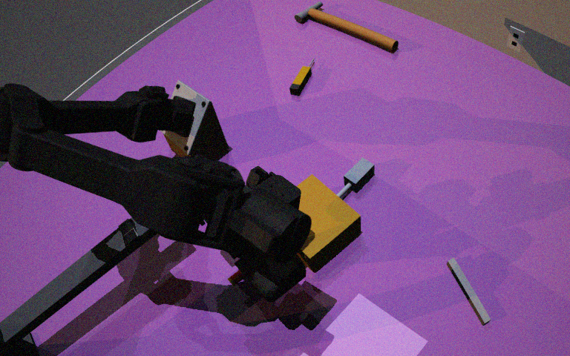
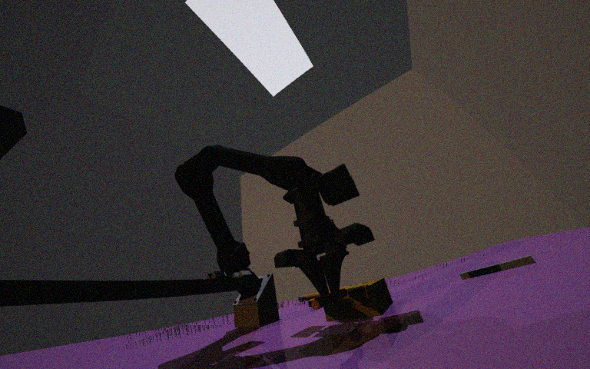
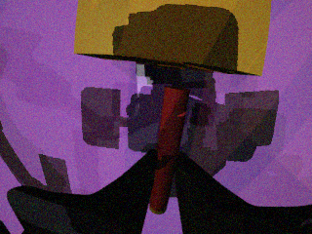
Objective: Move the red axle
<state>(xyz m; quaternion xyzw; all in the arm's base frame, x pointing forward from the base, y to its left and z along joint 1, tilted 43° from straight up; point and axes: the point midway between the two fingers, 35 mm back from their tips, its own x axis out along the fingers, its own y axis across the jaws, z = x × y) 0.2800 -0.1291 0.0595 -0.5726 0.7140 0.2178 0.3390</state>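
two fingers of the gripper (image 1: 269,272) (image 2: 329,295) (image 3: 167,158): nearly together, closed on the red axle.
red axle (image 1: 235,277) (image 3: 171,127): between the fingertips, its rounded near end showing past them in the wrist view; its far end points toward the yellow block.
axle's far end: lies in dark shade, so whether it sits in anything cannot be told.
yellow block (image 1: 329,213) (image 2: 361,300) (image 3: 171,31): on the purple surface (image 1: 420,188) (image 2: 500,304) (image 3: 34,68), just beside the gripper.
grey rod (image 1: 345,190): runs from the side of the yellow block to a small grey block (image 1: 359,170).
arm (image 1: 168,201) (image 2: 256,165): bent high, its gripper reaching down; its foot is at the wedge-shaped stand (image 1: 212,134) (image 2: 246,310).
long grey bar (image 1: 62,289) (image 2: 108,291): passes beside the arm, well apart from the yellow block.
pale strip (image 1: 468,289) (image 2: 498,267): flat on the surface, well apart from the gripper.
yellow and black tool (image 1: 301,77): lies between the hammer (image 1: 352,29) and the yellow block, thin tip toward the hammer.
beam and v-blocks: cannot be told apart for certain.
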